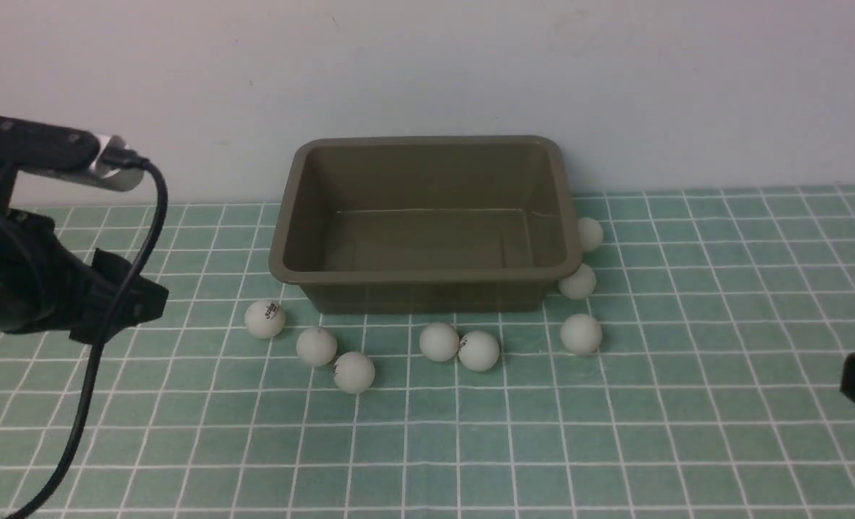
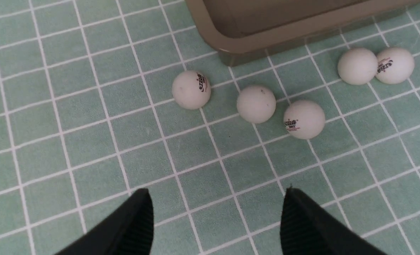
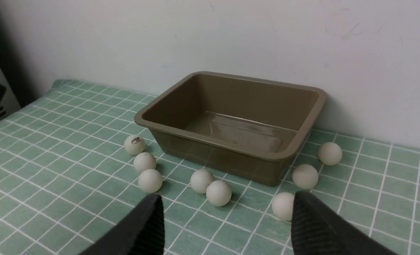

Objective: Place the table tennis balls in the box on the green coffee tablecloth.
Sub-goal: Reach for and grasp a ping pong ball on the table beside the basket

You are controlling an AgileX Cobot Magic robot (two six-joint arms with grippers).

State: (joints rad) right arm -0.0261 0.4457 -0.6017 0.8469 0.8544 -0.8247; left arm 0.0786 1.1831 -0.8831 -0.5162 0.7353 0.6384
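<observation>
**1. Tool state.** My left gripper (image 2: pixel 217 193) hangs over the cloth with its jaws wide apart and nothing between them. My right gripper (image 3: pixel 227 198) is likewise spread and empty.

**2. Work location.** All eight small matte white table tennis balls (image 1: pixel 264 318) lie on the pale teal-green, white-gridded tablecloth (image 1: pixel 615 432). None is inside the olive-brown rectangular plastic box (image 1: pixel 427 276), which is empty. Three lie near its front left corner, two touch each other before its front wall, and three lie along its right side.

**3. Hazards.** The balls look hard and smooth, so an off-centre finger would likely send one rolling. Gripping either ball of the touching pair risks knocking its neighbour. The balls just beside the right wall leave little finger room.

**4. Materials.**
- Box: rigid, with a glossy floor, sloping walls, a flared rim and rounded corners.
- Cloth: flat and soft-looking.
- My pads (image 2: pixel 135 230): black and ribbed.
</observation>
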